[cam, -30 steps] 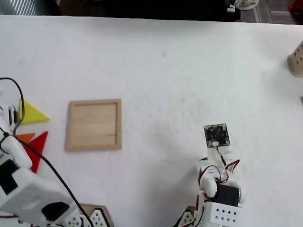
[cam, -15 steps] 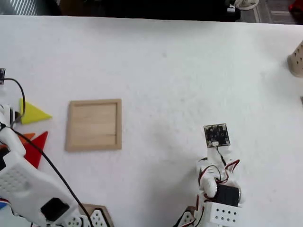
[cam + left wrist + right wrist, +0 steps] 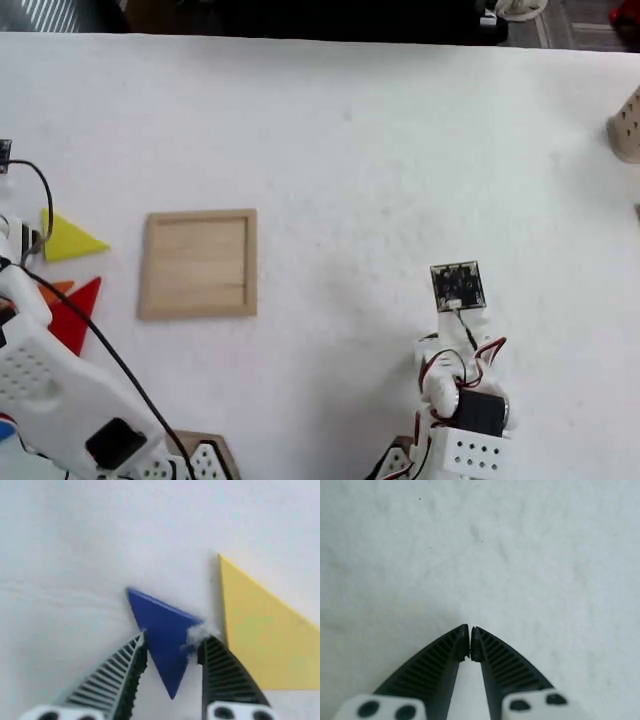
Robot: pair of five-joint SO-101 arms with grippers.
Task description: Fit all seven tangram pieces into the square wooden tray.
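Pieces: four at the white table's (image 3: 400, 150) left edge: blue triangle (image 3: 162, 625), yellow triangle (image 3: 68, 238), red triangle (image 3: 75, 315), orange piece (image 3: 52, 291).
Tray (image 3: 198, 214): one.
Left gripper (image 3: 172, 642): jaws pinching blue triangle.
Right gripper (image 3: 470, 630): jaws together, empty.

Square wooden tray (image 3: 198, 264) flat, yellow triangle (image 3: 70, 238), orange piece (image 3: 55, 291) and red triangle (image 3: 75, 315) beside it, blue triangle (image 3: 162, 632) just beside yellow

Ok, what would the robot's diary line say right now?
left gripper: shut on blue triangle, beside yellow triangle | right gripper: shut, over table | wooden tray: no pieces yet
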